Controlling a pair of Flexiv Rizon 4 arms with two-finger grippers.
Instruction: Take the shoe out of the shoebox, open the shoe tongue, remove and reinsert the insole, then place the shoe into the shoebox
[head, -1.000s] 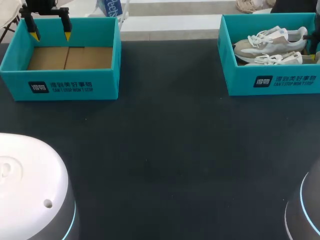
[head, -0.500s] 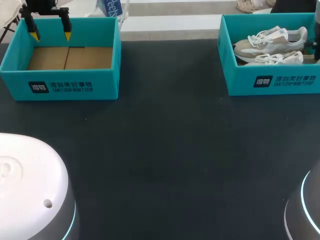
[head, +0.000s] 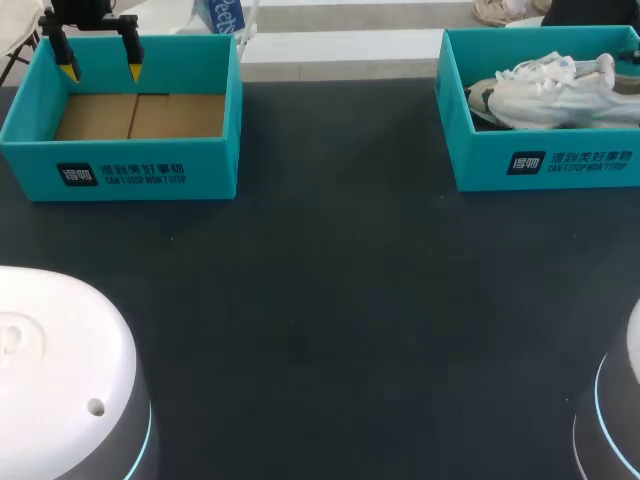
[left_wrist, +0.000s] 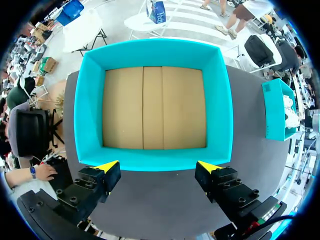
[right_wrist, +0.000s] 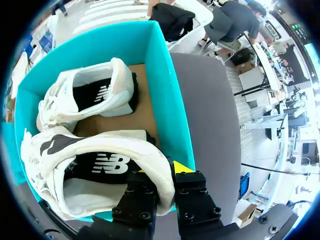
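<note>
Broad dark surface (head: 330, 270) is lying open between the two teal boxes. The left box (head: 120, 178) is offering a bare cardboard floor ringed by walls, with the left fingers (left_wrist: 106, 170) hanging spread above one wall. The right shoebox (head: 560, 165) is leaving little room: the near shoe (right_wrist: 100, 175), its heel pinched by the right fingers (right_wrist: 182, 167), is crowding the far shoe (right_wrist: 95, 95) beside it.
</note>
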